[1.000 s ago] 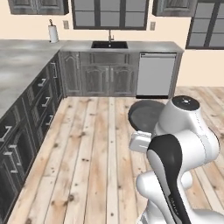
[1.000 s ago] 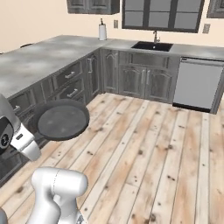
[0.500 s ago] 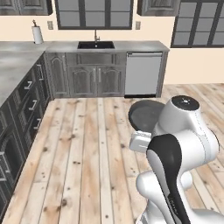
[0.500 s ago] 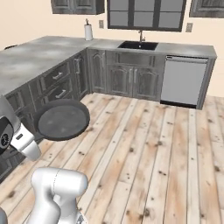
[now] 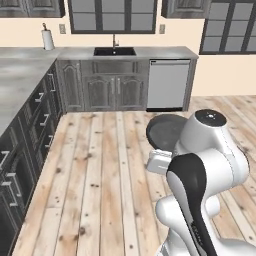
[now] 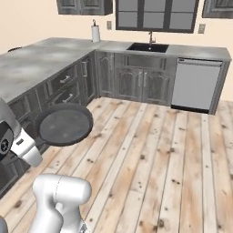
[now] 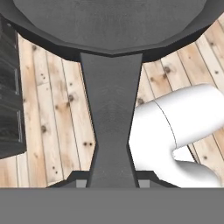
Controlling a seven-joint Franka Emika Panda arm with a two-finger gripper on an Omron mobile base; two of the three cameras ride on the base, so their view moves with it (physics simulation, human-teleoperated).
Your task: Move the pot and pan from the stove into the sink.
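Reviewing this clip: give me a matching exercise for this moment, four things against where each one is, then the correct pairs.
Things:
1. pan
2. sink
3. paper towel roll
4. dishwasher

Places:
A. built in under the counter, right of the sink cabinets
B. carried above the wooden floor, its handle clamped in the pincer
C. set into the counter below the window
D. standing on the counter near the corner, left of the sink

Pairs: 1-B, 2-C, 3-D, 4-A

The pan [image 6: 63,124] looks matt dark metal, faintly speckled. The floor [image 6: 154,150] is knotty pale wood. The counter [image 5: 20,75] is mottled grey stone.
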